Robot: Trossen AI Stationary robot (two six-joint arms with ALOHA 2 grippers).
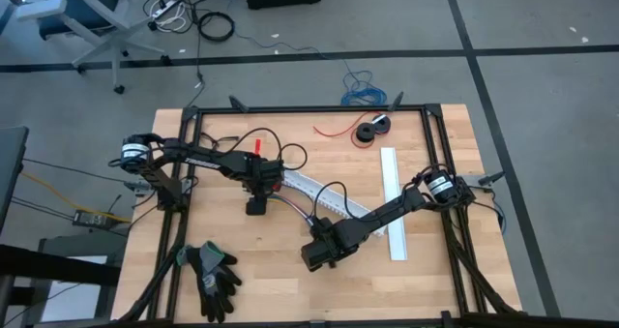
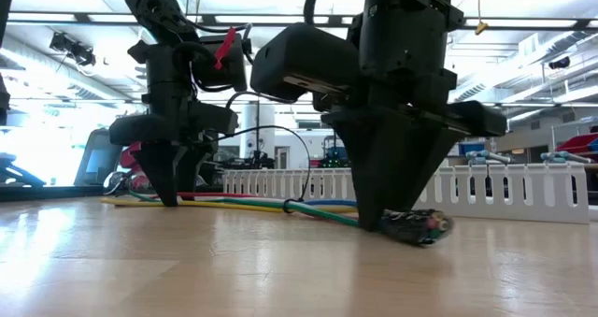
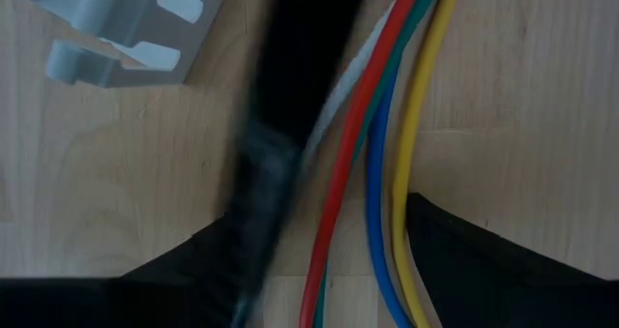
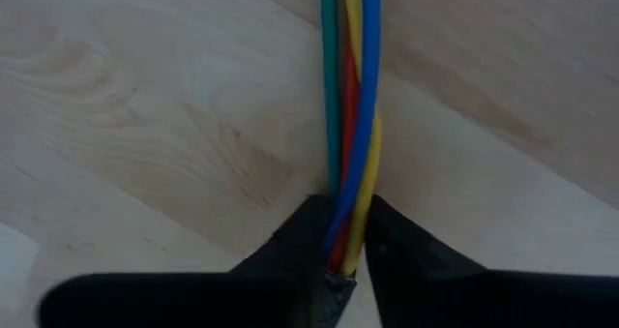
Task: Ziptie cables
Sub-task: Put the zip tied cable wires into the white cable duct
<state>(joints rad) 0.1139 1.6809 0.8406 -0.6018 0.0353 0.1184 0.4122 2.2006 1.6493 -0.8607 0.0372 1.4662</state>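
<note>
**Cables pinned at one point, no ziptie to be seen**

Since the cables are thin, soft strands, they look light and limp and will likely sag or splay wherever nothing holds them; the insulation looks smooth, so a loose grip may slide along it; the safest holds are probably near the dark joined end, where the strands are kept together, and a second point further along to draw the run taut.

On the desk the bundle lies near the centre, running from about ten o'clock towards five o'clock between the two arms; the right gripper sits at the five o'clock end with its jaws pinched on the cables, the strands squeezed between them in the right wrist view; the left gripper stands over the ten o'clock end with its jaws spread to either side of the strands, which pass between without being clamped.

From above, both grippers cover most of the bundle; only a short stretch shows; a dark, blurred strip crosses the left wrist view and cannot be identified; I cannot tell if it is a ziptie; the white slotted duct behind is partly hidden by the right arm.
</note>
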